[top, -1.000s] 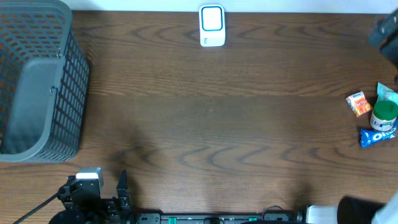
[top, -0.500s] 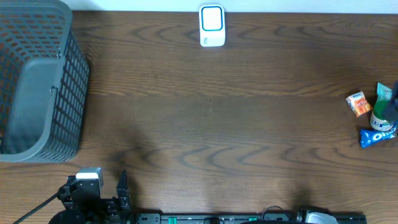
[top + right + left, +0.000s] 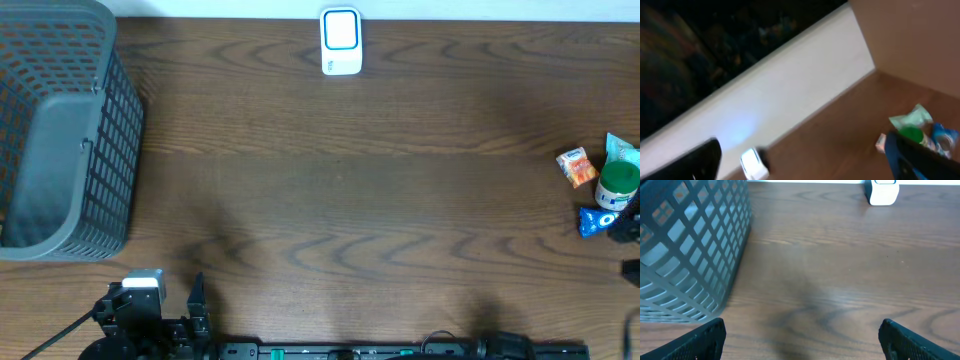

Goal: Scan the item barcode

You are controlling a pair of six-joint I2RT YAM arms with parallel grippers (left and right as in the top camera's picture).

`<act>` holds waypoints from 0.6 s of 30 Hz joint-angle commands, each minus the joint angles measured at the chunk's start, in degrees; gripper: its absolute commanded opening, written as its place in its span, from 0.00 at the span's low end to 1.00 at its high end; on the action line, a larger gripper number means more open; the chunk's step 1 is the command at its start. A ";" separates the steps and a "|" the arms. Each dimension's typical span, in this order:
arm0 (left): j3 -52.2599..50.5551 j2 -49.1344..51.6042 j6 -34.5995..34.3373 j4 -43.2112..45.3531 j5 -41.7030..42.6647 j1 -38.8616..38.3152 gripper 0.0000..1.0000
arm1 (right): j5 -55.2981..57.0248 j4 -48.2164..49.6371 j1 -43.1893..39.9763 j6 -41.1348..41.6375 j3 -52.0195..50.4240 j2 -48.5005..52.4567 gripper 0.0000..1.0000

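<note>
Left gripper [image 3: 801, 327] and right gripper [image 3: 802, 147] both spread wide, empty. Green-capped bottle [image 3: 617, 185], orange snack packet [image 3: 577, 166] and blue biscuit wrapper [image 3: 600, 221] sit close-packed, well right of the white blue-screened scanner [image 3: 341, 41]. Risk: a crowded pick shoves neighbours or topples the bottle, hiding the barcode.

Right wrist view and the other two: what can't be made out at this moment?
Snacks: barcodes too small overhead, blurred in the right wrist view.
Right hand: overhead, almost wholly past the right edge.
Basket: cut by the left edge overhead; left wrist view shows only its outer wall.
Scanner: top cropped in the left wrist view, blurred in the right.
</note>
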 commanded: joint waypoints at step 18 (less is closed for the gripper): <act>0.26 -0.22 0.35 -0.04 -0.74 -0.22 0.98 | 0.15 49.16 5.31 13.60 -69.90 -33.38 0.99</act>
